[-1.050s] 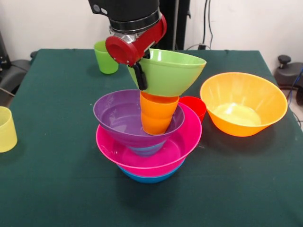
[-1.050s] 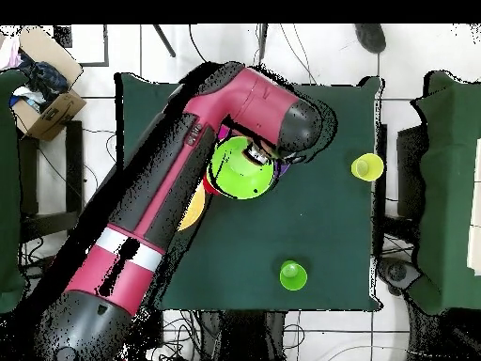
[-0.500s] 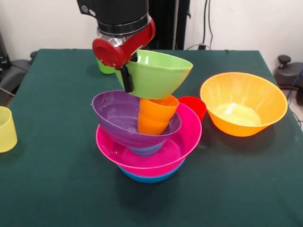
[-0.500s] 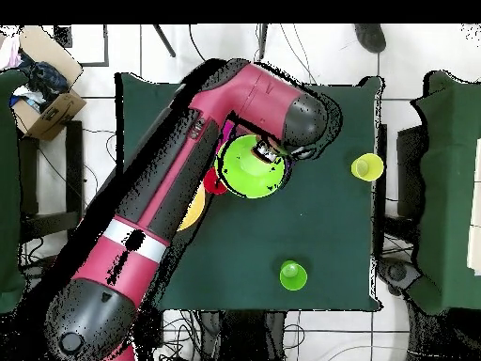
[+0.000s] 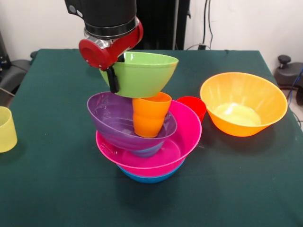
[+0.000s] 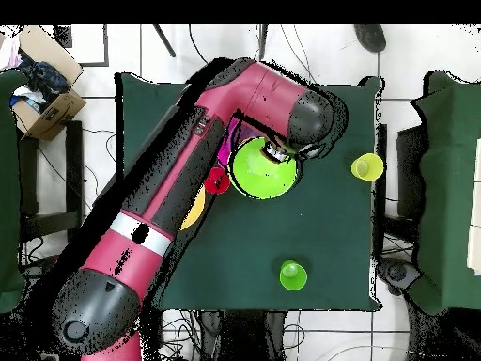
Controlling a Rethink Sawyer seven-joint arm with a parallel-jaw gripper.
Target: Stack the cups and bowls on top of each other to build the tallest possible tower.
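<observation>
Our gripper is clamped on the lime bowl's rim, holding it over the orange cup in the purple bowl.

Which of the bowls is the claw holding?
The glossy lime green plastic bowl, pinched at its rim by the claw above the orange plastic cup. The other bowls are nested in the pile or rest on the table.

A dark green table stands before a white wall.
</observation>
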